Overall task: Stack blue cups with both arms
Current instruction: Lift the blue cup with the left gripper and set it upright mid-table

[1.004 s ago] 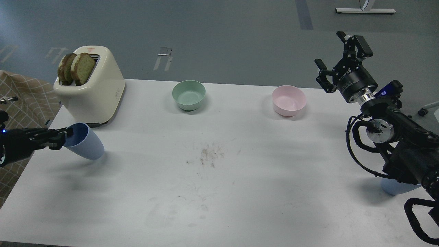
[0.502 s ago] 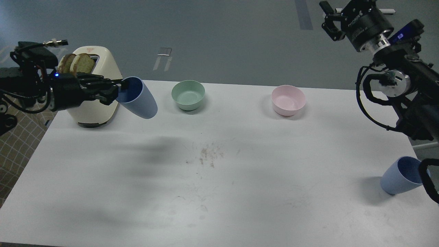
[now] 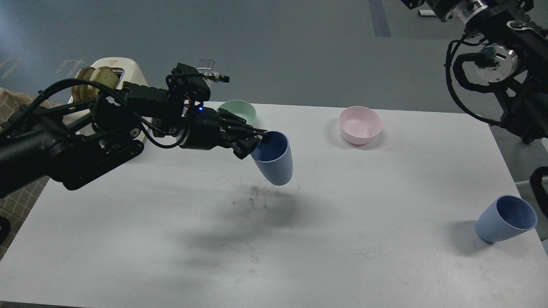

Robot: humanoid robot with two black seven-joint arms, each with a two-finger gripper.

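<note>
Here the left arm [image 3: 85, 137] reaches in from the left across the white desk [image 3: 342, 256], and its end effector [image 3: 257, 143] is clamped on the rim of a blue cup [image 3: 274, 160], one finger inside the mouth and the other on the outer wall. That cup hangs in the air above the desk's middle, tilted so its mouth faces up and toward the camera and its narrow base points down and to the right; a dark shadow lies on the desk beneath it, over a patch of brownish scuff marks [image 3: 259, 196].

The second blue cup [image 3: 505, 224] sits on the desk near the right edge, leaning with its mouth up and to the right, well apart from the held one. The right arm [image 3: 496, 68] is raised at the upper right corner, and its end effector is cut off by the top edge, out of sight.

Behind the left arm stand a cream toaster [image 3: 124, 70] holding two slices of toast [image 3: 92, 81] and a mint-green bowl [image 3: 239, 112], partly hidden by the arm. A pink bowl [image 3: 360, 125] sits further right near the desk's far edge.
</note>
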